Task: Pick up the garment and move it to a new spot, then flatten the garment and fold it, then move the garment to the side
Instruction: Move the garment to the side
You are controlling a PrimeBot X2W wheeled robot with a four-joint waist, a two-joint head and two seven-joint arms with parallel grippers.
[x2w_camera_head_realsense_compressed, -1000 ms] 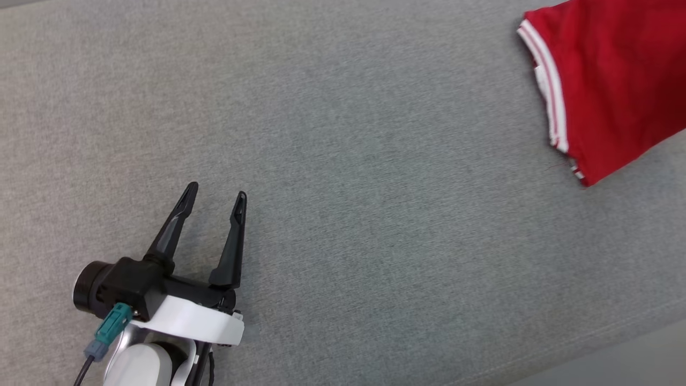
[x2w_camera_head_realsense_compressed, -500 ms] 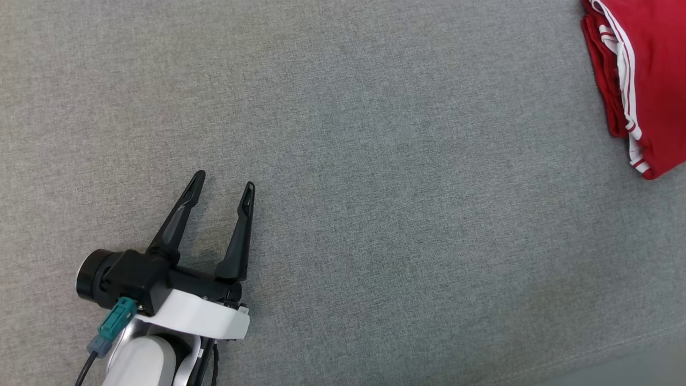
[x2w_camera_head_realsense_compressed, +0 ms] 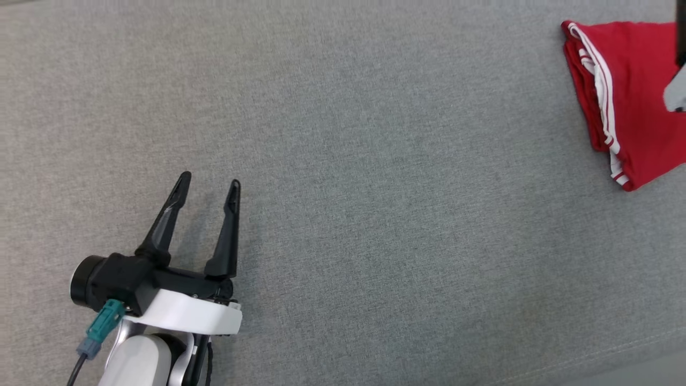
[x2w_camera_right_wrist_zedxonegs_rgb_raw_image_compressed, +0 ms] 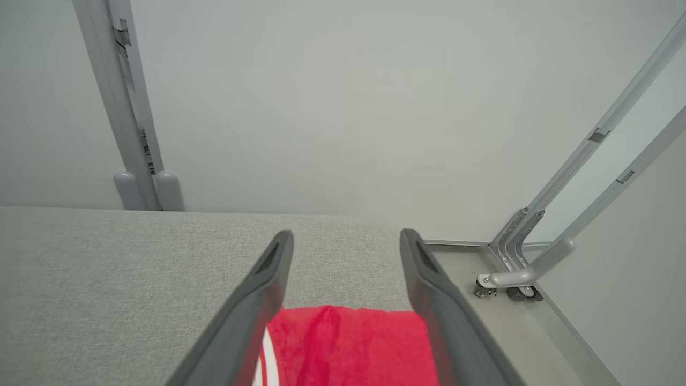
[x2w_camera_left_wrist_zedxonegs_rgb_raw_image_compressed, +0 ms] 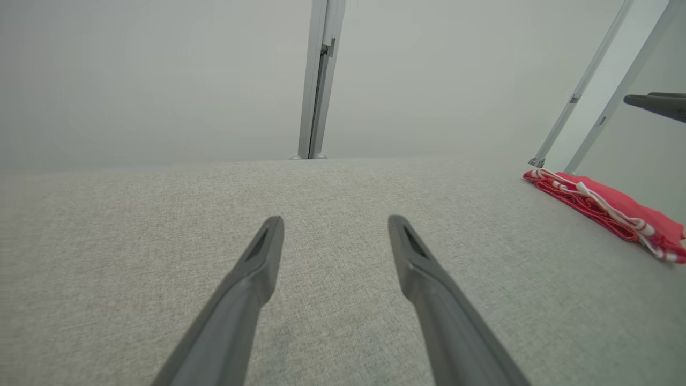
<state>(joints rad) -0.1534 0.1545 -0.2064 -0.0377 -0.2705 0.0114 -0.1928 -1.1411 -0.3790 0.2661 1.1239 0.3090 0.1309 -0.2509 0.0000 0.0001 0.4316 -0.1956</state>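
Widely spread right gripper [x2w_camera_right_wrist_zedxonegs_rgb_raw_image_compressed: 347,238]; garment [x2w_camera_right_wrist_zedxonegs_rgb_raw_image_compressed: 348,343] untouched

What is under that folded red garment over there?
The red garment lies on the grey fabric surface. Its stacked layers cover the patch beneath, so anything there is hidden; nothing pokes out at its visible edges.

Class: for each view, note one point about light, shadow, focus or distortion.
Head view: flat, even light; the left gripper casts a faint soft shadow on the grey cloth; a blurred pale shape crosses the garment at the right edge. Left wrist view: fingers go soft near the lens. Right wrist view: frame posts splay outward, a wide-angle effect.
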